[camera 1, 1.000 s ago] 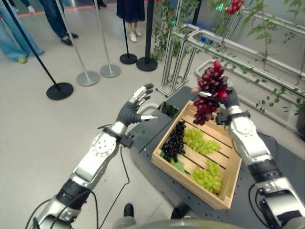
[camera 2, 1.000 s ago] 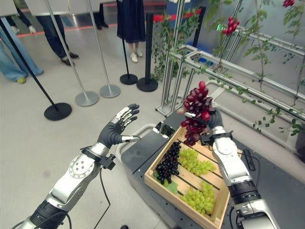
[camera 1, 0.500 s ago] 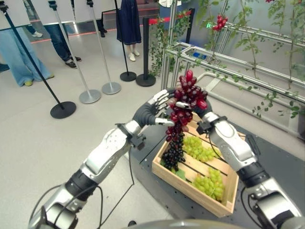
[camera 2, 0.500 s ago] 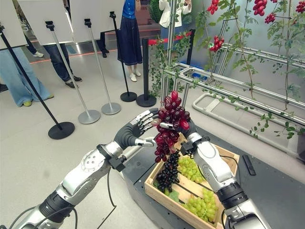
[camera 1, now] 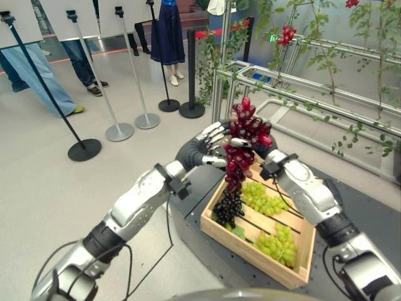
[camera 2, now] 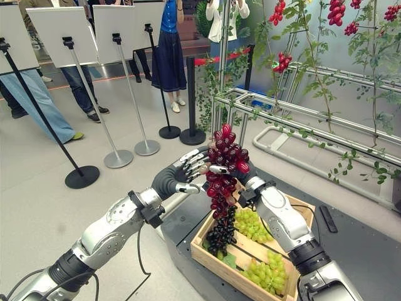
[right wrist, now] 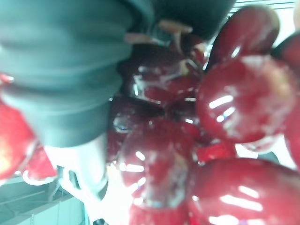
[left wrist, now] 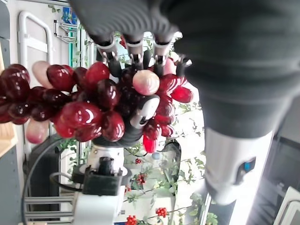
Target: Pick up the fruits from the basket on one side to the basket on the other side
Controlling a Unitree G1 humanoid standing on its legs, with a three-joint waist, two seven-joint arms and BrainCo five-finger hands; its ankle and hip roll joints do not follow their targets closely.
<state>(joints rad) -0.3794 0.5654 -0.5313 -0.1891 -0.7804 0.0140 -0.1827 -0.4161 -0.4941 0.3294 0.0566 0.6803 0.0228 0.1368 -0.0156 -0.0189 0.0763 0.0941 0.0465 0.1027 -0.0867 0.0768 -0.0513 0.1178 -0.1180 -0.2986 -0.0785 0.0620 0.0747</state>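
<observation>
Your right hand grips the red grapes above the crate; your left hand reaches them, and its wrist view shows straight fingers touching.

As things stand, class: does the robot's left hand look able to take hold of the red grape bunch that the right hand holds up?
Probably yes: the left hand is open right beside the red grape bunch, fingers toward it, nothing between. The right hand grips its middle.

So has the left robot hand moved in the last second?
Yes. It was out over the floor, apart from the crate; now the left robot hand is at the crate's far corner, against the red grapes that the right robot hand holds.
</observation>
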